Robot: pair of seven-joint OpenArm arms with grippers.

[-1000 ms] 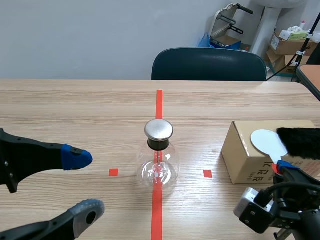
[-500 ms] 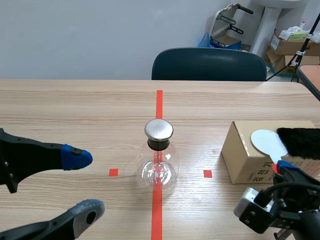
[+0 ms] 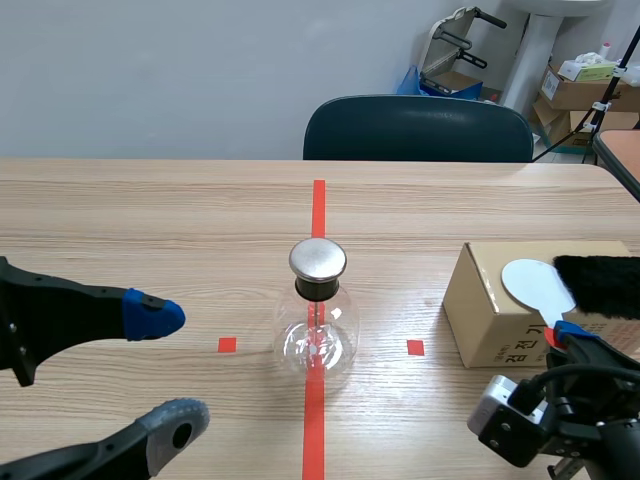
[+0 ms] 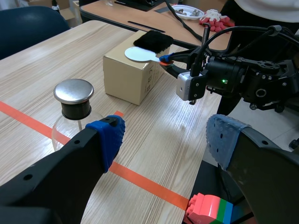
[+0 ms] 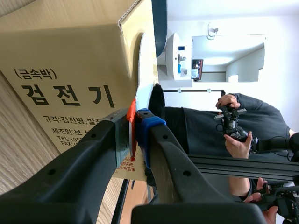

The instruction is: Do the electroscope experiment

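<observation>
Even, soft room light fills the scene. The table (image 3: 150,210) shows only faint shadows. The metal cap (image 3: 318,258) carries a pale glare. In the right wrist view the wall (image 5: 233,18) is very bright.

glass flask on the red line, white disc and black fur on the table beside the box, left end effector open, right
Not quite. The white disc and black fur lie on top of the cardboard box, not on the table beside it, as the scene view shows. The rest holds.
</observation>
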